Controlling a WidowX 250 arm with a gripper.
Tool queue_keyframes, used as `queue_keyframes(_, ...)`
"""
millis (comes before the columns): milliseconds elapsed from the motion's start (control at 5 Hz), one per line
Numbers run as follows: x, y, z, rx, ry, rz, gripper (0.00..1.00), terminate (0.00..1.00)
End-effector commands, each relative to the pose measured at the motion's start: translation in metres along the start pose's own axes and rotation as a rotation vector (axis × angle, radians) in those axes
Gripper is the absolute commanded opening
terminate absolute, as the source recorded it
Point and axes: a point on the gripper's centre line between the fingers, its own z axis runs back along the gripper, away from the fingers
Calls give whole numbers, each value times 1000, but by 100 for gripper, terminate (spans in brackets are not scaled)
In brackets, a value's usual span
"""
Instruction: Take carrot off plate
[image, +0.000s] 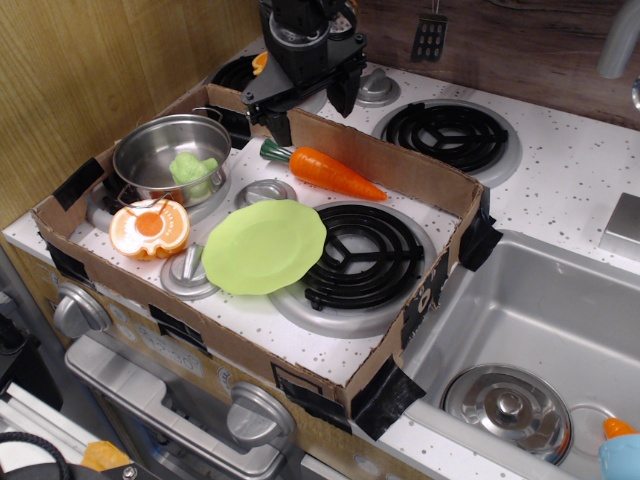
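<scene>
Carrot: the long glossy orange plastic carrot with green stem lies on the white speckled tabletop, beside the back cardboard wall.
Plate: the flat lime-green round plastic plate is bare, a little apart from the carrot.
Gripper: the black gripper hangs above the carrot's stem end, jaws apart, holding nothing.
Progress: the task looks done; I judge only moving the arm away is left.

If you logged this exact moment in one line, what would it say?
carrot: on stovetop, off plate | plate: bare | gripper: above box's back wall, holding nothing, jaws open
</scene>
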Motion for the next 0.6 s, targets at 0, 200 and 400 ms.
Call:
queue_keyframes(0,20,-5,23,-60,-50,13,100,0)
queue_keyframes(200,20,-5,23,-60,-50,13,100,0)
queue_keyframes(400,20,-5,23,-60,-50,13,100,100)
